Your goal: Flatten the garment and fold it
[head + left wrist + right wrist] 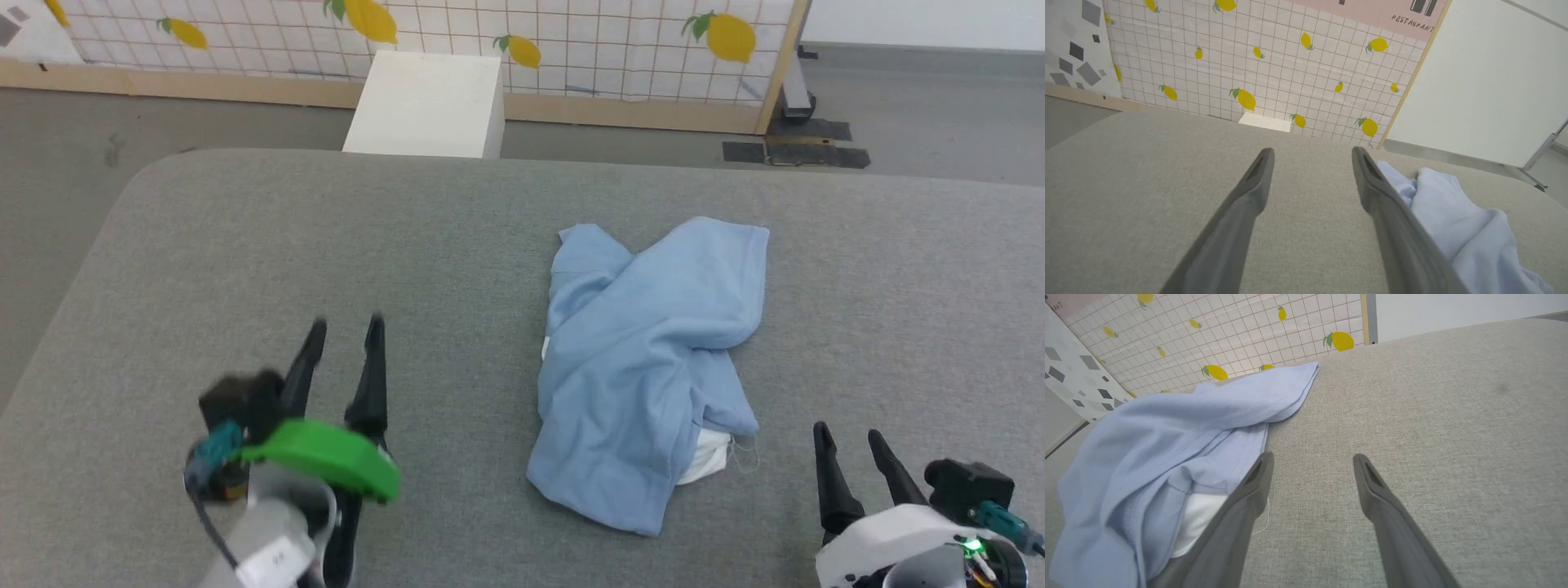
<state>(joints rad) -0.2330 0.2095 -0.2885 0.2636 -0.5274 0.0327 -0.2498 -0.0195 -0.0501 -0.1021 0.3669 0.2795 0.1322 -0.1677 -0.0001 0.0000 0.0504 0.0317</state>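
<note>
**Garment heaped between your two spread pairs of fingers**

Your left fingers [371, 367] stand wide apart and hold nothing; grey table [245, 245] cloth shows in the gap between them. Your right fingers [833, 474] are spread the same way, also holding nothing.

The garment [645, 359] lies crumpled on the table between the two pairs, to the right of your left fingers and to the left of your right fingers. It is a light blue heap, folded over itself, with a white part [706, 457] peeking out at its near right edge, close to your right fingers.

In the left wrist view the blue cloth [1457, 220] sits just past the right-hand finger [1384, 204]. In the right wrist view it [1167, 433] bunches up against the left-hand finger [1245, 498]; you cannot tell whether they touch.

Beyond the fingertips stand a white box [429, 102] and a lemon-patterned screen [571, 41].
</note>
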